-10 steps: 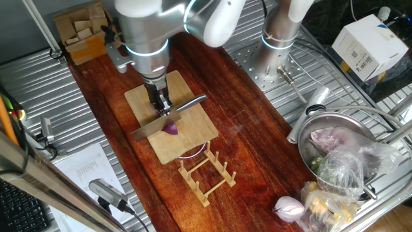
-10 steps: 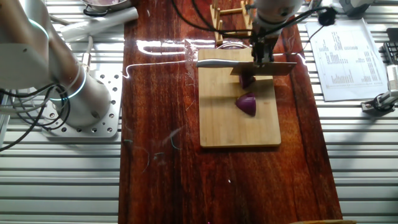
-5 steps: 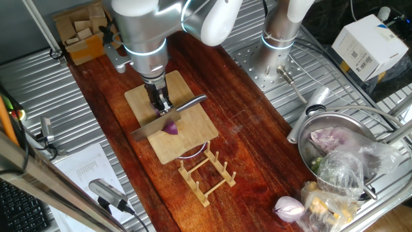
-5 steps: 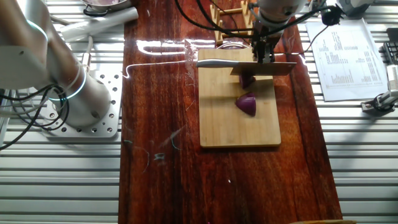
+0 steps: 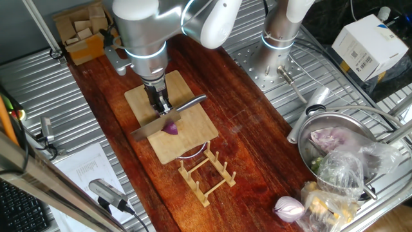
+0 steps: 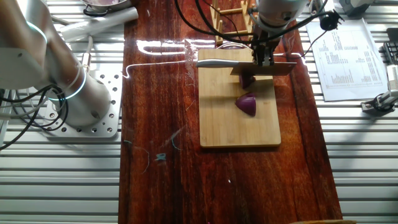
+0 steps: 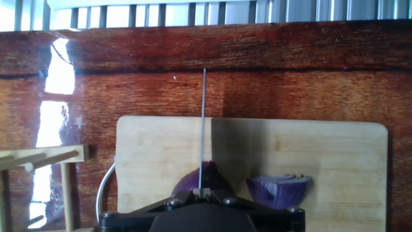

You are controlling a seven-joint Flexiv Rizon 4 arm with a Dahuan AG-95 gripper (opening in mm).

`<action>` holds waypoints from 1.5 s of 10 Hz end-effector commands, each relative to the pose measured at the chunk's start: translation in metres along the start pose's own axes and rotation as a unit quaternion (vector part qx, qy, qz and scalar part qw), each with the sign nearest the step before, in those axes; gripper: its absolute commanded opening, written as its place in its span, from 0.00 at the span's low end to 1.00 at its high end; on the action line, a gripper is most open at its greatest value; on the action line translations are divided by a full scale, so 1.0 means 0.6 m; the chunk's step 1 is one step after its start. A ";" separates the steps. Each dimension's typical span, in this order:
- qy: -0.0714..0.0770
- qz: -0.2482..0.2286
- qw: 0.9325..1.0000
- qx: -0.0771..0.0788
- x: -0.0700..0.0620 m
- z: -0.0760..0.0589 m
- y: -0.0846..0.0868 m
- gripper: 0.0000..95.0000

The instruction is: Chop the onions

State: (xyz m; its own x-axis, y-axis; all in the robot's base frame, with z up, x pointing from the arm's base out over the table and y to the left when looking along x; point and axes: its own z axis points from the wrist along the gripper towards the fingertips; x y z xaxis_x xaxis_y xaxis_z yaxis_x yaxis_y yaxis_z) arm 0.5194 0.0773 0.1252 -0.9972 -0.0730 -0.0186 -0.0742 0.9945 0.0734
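Two purple-red onion wedges lie on the bamboo cutting board. My gripper is shut on the cleaver, held by the blade's spine. The blade rests on one wedge, which shows partly beneath it. The other wedge lies free just beside the blade. In the hand view the blade is edge-on, with one wedge under it and the other wedge to its right. My gripper's body fills the bottom edge.
A wooden dish rack stands right next to the board's end. A whole pale onion, a metal pot and bagged food sit at the right. A box of wood blocks is at the far corner.
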 end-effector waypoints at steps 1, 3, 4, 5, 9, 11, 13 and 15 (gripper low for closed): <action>-0.001 0.001 1.000 0.000 -0.001 0.004 0.000 0.00; -0.002 0.000 1.000 -0.001 -0.001 0.005 -0.001 0.00; -0.003 0.000 1.000 -0.002 -0.002 0.006 0.000 0.00; -0.003 0.000 1.000 -0.003 -0.002 0.006 0.000 0.00; -0.004 0.000 1.000 -0.005 -0.003 0.006 0.001 0.00; -0.004 0.000 1.000 -0.005 -0.004 0.008 0.003 0.00; -0.004 0.001 1.000 -0.004 -0.004 0.013 0.004 0.00; -0.004 0.001 1.000 -0.004 -0.005 0.016 0.005 0.00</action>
State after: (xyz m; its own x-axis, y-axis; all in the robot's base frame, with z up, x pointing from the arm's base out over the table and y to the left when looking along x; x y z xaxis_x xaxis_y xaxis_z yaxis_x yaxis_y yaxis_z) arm 0.5224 0.0811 0.1184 -0.9973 -0.0687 -0.0254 -0.0705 0.9943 0.0800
